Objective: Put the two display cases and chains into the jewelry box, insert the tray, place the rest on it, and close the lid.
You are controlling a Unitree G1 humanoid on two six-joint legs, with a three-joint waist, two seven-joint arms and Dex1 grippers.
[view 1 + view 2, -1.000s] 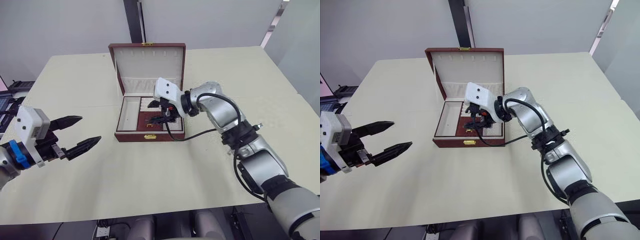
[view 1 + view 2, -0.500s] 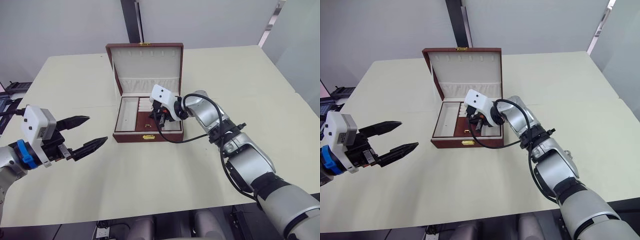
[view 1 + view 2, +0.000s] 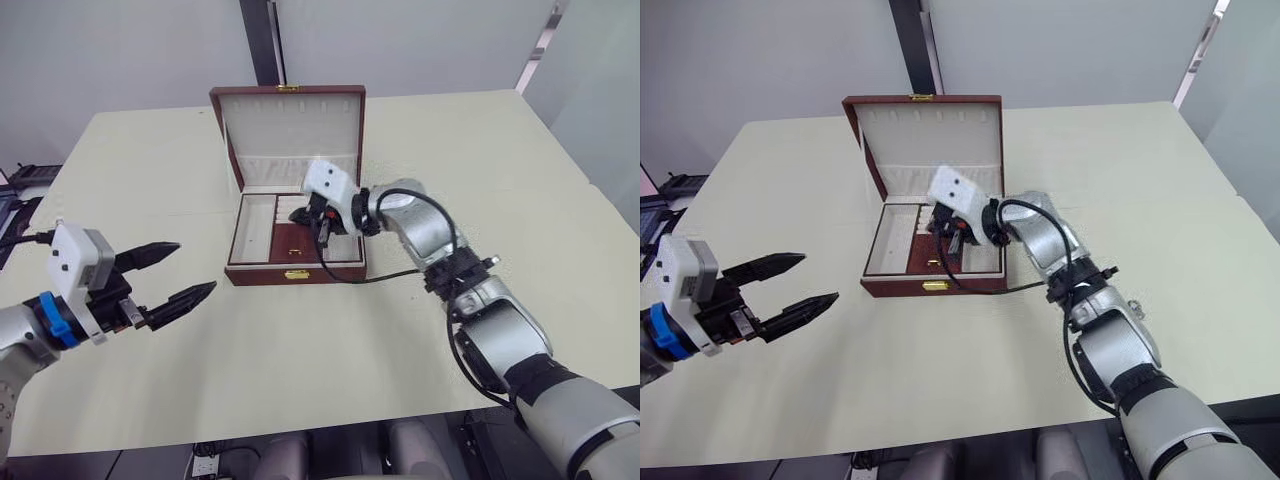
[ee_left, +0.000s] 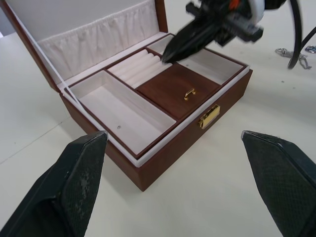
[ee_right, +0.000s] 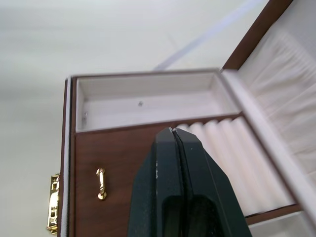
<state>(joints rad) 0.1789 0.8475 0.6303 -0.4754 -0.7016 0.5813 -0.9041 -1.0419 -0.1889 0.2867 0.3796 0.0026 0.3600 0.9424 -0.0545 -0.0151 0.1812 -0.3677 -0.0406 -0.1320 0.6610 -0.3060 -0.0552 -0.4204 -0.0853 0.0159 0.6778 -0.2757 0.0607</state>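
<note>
The jewelry box (image 3: 262, 272) stands open at mid-table, its lid (image 3: 290, 125) upright behind it. A tray (image 4: 123, 106) with cream compartments, ring rolls and a small brown flap with a gold handle (image 4: 189, 94) sits inside the box. My right gripper (image 3: 315, 218) hovers shut and empty just above the ring rolls (image 5: 232, 148). My left gripper (image 3: 193, 267) hangs open over bare table, well to the left of the box. Small silvery pieces of the rest (image 4: 284, 51) lie on the table past the box's right side. The display cases are hidden.
The cream table (image 3: 330, 360) stretches wide in front of the box and on both sides. A black cable (image 3: 385, 278) from my right wrist droops onto the table by the box's front right corner.
My right gripper has drawn back from the tray's front toward the ring rolls, and is now shut. My left gripper stays open in about the same place.
</note>
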